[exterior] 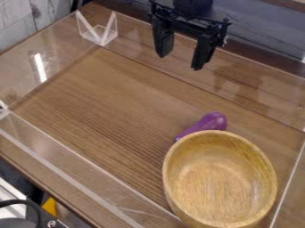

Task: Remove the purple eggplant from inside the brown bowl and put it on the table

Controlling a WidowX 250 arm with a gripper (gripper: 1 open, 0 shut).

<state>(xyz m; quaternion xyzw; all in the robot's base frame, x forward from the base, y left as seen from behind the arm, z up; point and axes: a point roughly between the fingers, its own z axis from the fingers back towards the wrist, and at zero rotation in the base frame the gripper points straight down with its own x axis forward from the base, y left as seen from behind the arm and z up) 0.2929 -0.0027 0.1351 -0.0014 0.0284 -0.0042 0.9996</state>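
One container: the brown bowl (220,185) sat on the tabletop (107,116) at the lower right of the view, its near rim at the frame edge.
Bowl contents: its wooden hollow showed only bare grain.
Eggplant: the purple eggplant (204,126) lay on the tabletop just behind the bowl's far rim, outside it; whether it touched the rim could not be told, and its lower part was hidden by the rim.
Gripper: the gripper (181,49) hung above the far part of the tabletop, well apart from bowl and eggplant.
Fingers: the dark fingers (201,53) pointed down, spread with a gap between them and grasping nothing.
Enclosure: clear acrylic walls (66,174) ran along the tabletop's edges.
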